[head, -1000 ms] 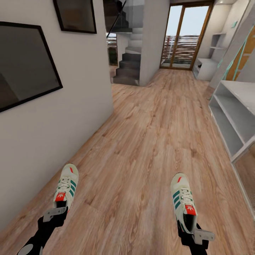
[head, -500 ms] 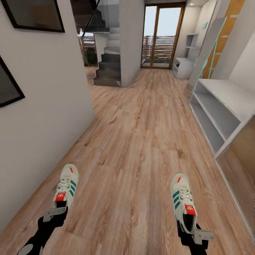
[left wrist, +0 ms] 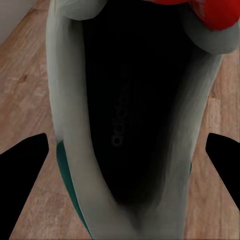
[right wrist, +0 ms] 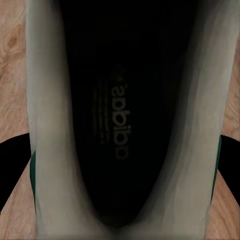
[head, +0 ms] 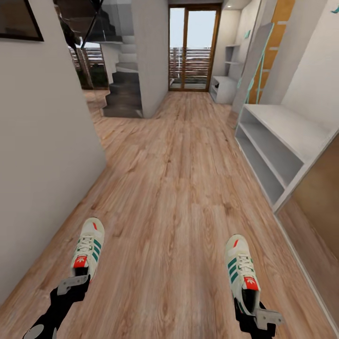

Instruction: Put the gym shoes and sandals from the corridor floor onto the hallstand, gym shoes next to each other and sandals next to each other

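Observation:
I carry one gym shoe in each hand above the corridor floor [head: 174,197]. My left gripper [head: 75,284] is shut on the heel of the left gym shoe [head: 88,247], toe pointing ahead. My right gripper [head: 256,314] is shut on the heel of the right gym shoe [head: 241,270]. Both wrist views look into a shoe's dark opening: the left shoe [left wrist: 130,125] and the right shoe [right wrist: 120,125], each with black fingers [left wrist: 25,180] at the sides. The hallstand [head: 223,87], with stepped upper shelves, stands far down the corridor on the right. The sandals are out of view.
A white bench unit [head: 275,141] with two open tiers stands close on the right. A grey wall [head: 47,141] runs along the left. Stairs [head: 123,92] and a glass door [head: 193,47] lie ahead. Wood floor stretches between them.
The whole view has swung, so the left wall's frames slid out and the bench unit on the right came further in. Both shoes stay in the grippers.

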Robot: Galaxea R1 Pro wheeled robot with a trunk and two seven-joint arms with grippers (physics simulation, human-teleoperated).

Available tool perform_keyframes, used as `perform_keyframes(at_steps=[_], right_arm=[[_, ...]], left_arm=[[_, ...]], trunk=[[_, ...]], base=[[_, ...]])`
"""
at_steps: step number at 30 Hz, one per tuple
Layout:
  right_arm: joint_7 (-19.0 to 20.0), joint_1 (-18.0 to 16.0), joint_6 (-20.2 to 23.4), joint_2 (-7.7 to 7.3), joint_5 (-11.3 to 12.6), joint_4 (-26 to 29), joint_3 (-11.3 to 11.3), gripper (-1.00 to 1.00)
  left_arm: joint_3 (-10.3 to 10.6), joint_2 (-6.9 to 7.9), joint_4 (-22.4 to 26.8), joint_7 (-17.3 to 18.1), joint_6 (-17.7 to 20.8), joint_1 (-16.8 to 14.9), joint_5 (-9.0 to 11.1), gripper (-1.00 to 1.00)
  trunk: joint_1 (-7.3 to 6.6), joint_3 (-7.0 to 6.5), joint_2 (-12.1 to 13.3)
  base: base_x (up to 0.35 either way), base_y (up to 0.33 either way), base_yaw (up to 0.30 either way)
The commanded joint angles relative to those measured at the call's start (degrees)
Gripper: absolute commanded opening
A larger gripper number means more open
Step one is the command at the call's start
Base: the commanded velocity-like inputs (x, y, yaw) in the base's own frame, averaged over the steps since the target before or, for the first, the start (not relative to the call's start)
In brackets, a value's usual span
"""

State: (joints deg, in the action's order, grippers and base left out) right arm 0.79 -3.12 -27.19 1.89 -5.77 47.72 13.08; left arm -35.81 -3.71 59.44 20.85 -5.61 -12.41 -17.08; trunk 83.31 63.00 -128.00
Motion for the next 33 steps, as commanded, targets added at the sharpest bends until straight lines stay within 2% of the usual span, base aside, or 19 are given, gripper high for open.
perform_keyframes(at_steps=[1,5,6,12,14,19,33], right_arm=[[0.1,0.0,-0.2,0.07,-0.6,0.0,0.3,-1.0],[0.2,0.0,-0.1,0.05,-0.6,-0.1,0.3,-1.0],[-0.1,0.0,-0.5,-0.28,-0.3,-0.4,0.6,-1.0],[0.0,0.0,-2.4,0.29,-0.4,-2.4,0.5,-1.0],[0.0,0.0,-1.7,0.45,-0.4,-2.3,0.5,-1.0],[0.0,0.0,-0.1,0.34,-0.4,-0.7,0.5,-1.0],[0.0,0.0,0.1,0.4,-0.4,0.1,0.5,-1.0]], left_arm=[[-0.3,-0.06,0.0,0.4,-0.4,-0.1,-0.5,-1.0],[-0.3,-0.04,0.1,0.4,-0.4,-0.1,-0.5,-1.0],[-0.4,-0.07,0.1,0.5,-0.5,0.1,-0.5,-1.0],[-0.2,-0.07,0.1,0.4,-0.5,0.2,-0.6,-1.0],[-0.2,-0.07,0.1,0.4,-0.5,0.2,-0.7,-1.0],[-0.1,-0.07,0.1,0.4,-0.5,0.2,-0.8,-1.0],[-0.1,-0.07,0.1,0.4,-0.5,0.2,-0.8,-1.0]], trunk=[[0.03,0.04,0.0],[0.03,0.04,0.0],[0.03,0.04,0.0],[0.03,0.04,0.0],[0.03,0.04,0.0],[-1.07,-0.85,2.0],[-4.15,-3.63,7.6]], base=[[0.338,0.0,-0.029],[0.338,0.0,-0.012],[0.0,0.0,0.0],[0.0,0.0,0.0],[0.0,0.0,0.0],[0.0,0.0,0.0],[0.0,0.0,0.0]])
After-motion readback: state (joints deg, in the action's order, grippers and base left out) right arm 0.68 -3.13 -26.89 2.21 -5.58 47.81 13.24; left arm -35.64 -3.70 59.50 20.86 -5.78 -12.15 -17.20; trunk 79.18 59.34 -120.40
